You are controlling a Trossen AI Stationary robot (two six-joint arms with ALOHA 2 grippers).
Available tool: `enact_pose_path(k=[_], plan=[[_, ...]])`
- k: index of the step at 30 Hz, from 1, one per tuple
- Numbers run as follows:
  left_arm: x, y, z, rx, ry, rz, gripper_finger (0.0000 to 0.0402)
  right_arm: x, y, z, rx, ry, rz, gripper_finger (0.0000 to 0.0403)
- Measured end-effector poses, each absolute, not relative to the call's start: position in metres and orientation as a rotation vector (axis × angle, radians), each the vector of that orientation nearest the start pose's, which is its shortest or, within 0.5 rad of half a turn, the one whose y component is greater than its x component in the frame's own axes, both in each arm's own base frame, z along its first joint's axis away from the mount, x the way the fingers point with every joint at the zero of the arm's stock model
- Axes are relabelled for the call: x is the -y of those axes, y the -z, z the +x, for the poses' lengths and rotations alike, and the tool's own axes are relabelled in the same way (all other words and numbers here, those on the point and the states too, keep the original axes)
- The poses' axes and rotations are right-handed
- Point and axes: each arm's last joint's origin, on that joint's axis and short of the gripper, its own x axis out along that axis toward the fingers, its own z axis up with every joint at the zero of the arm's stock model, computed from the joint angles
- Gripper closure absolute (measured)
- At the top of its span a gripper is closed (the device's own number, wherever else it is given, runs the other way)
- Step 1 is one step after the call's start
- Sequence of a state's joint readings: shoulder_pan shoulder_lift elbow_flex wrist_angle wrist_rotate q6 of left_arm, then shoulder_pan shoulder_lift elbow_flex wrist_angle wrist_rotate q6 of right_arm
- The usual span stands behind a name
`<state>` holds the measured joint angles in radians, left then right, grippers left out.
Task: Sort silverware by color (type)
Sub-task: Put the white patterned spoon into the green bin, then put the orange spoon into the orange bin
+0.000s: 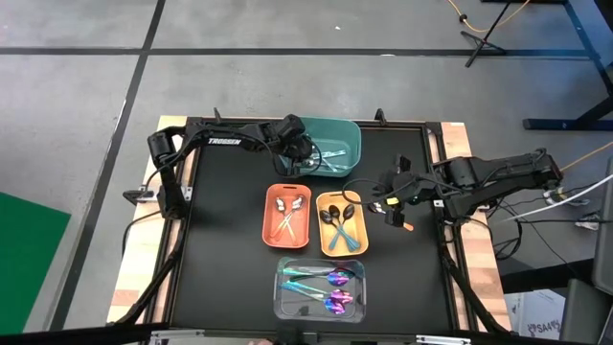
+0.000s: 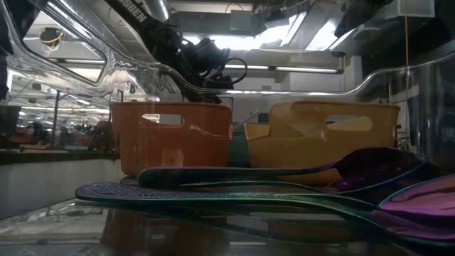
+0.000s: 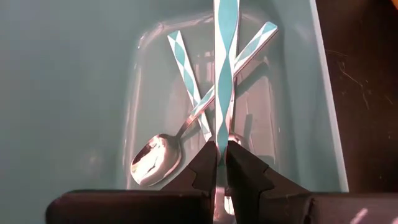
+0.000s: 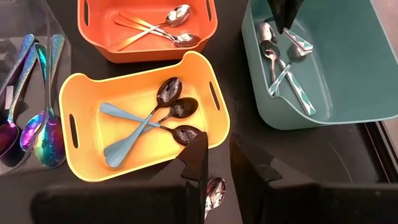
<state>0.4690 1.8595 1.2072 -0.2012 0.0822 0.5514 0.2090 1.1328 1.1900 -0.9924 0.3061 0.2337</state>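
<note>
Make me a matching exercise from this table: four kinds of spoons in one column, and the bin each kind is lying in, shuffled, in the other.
Spoons:
1. teal-patterned spoons
2. black-headed spoons
3. iridescent spoons
4. plain silver spoons

Bins:
A. clear bin
B. orange bin
C. teal bin
D. yellow bin

Pairs: 1-C, 2-D, 3-A, 4-B

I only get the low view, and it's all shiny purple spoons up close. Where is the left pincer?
Observer: The left pincer hangs over the teal bin, above teal-striped spoons.
Operator: What's in the yellow bin?
Observer: Three black-headed spoons lie crossed inside the yellow bin.
Operator: And the other arm?
Observer: The right pincer grips an orange-handled spoon to the right of the yellow bin.
</note>
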Motion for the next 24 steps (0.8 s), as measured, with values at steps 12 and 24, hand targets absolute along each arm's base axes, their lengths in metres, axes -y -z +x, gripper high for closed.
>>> enact_pose_path(k=[12,24], plan=[[-0.1741,-0.1827,0.3488,-0.895,-0.126,0.277,0.0369,-0.0342,-0.3397,0.2031,-0.886,0.194,-0.021,0.0345],[-0.1739,-0.1829,0.3492,-0.893,-0.129,0.284,0.0314,-0.0341,-0.3393,0.2026,-0.893,0.195,-0.023,0.0345]])
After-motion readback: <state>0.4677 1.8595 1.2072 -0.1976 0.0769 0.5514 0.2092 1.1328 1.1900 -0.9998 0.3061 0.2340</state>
